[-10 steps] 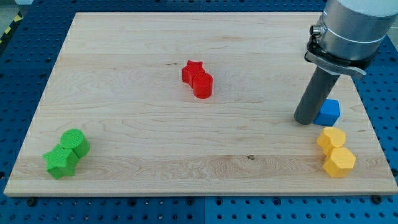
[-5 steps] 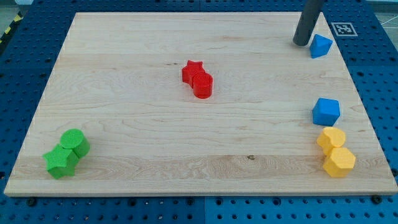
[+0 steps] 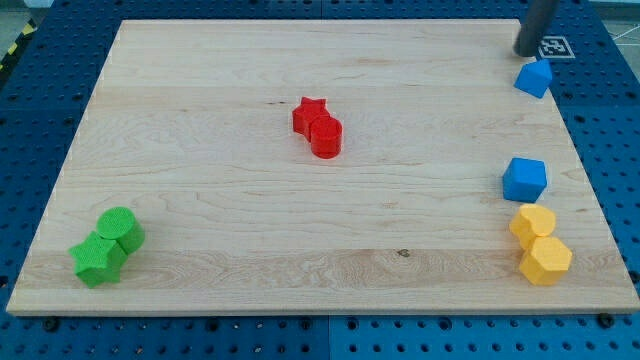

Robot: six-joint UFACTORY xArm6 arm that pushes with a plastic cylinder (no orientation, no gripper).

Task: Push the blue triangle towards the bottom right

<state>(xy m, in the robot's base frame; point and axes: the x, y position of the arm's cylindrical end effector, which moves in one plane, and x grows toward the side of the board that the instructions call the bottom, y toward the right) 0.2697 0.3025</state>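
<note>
The blue triangle [image 3: 534,78] lies at the board's top right, close to the right edge. My tip [image 3: 528,52] stands just above it and slightly to its left, at the board's top edge; whether it touches the block I cannot tell. A blue cube-like block [image 3: 525,180] sits lower down on the right side.
Two yellow blocks [image 3: 540,246] sit touching each other below the blue cube at the bottom right. A red star [image 3: 310,113] and a red cylinder [image 3: 326,136] touch near the middle. Two green blocks [image 3: 107,246] sit at the bottom left. The wooden board [image 3: 200,180] is ringed by blue pegboard.
My tip went from beside the blue cube up to the top right, then right around the blue triangle. The triangle slid a little to the right and slightly down.
</note>
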